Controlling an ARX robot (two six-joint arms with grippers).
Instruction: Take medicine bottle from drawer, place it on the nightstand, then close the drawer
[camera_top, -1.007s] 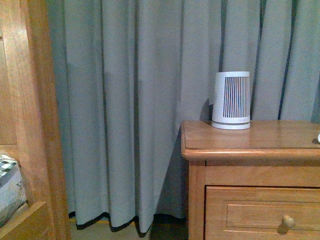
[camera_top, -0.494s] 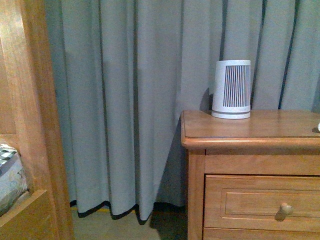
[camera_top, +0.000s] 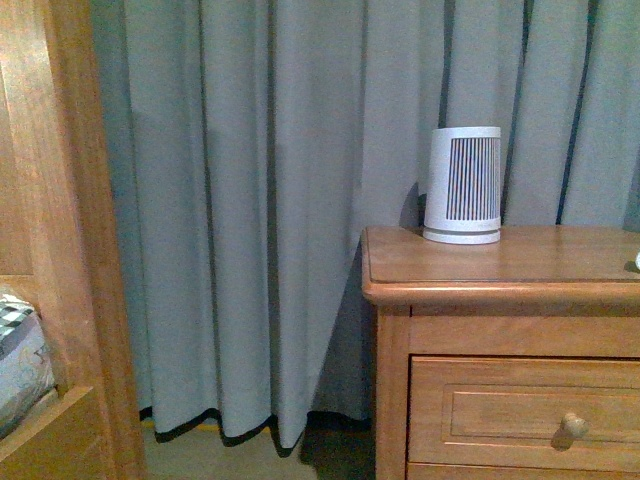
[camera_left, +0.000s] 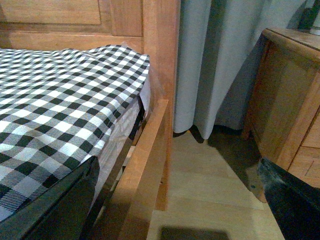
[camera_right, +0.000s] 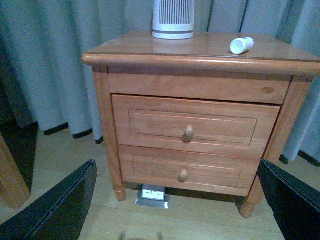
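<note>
Ahead of our right gripper (camera_right: 175, 205), whose two dark fingers (camera_right: 55, 205) stand wide apart with nothing between them, we face the nightstand (camera_right: 200, 80) from the front. The medicine bottle (camera_right: 242, 45) lies on its side on the nightstand's top, above and beyond this gripper and toward its right finger's side, well apart from the fingertips. Just beside it on the same top, further back and toward the other finger's side, stands the white ribbed device (camera_right: 173, 19), not touching the bottle. The drawer (camera_right: 195, 125) sits flush in the cabinet front, its round knob (camera_right: 189, 133) almost straight ahead of the gripper; the lower drawer (camera_right: 184, 167) beneath it is shut too.

Our left gripper (camera_left: 175, 205) also shows its fingers spread wide and empty. It faces the gap between the bed frame (camera_left: 159, 65) with its checked bedcover (camera_left: 60, 100) and the nightstand's side. Grey curtains (camera_top: 280, 200) hang behind everything.
</note>
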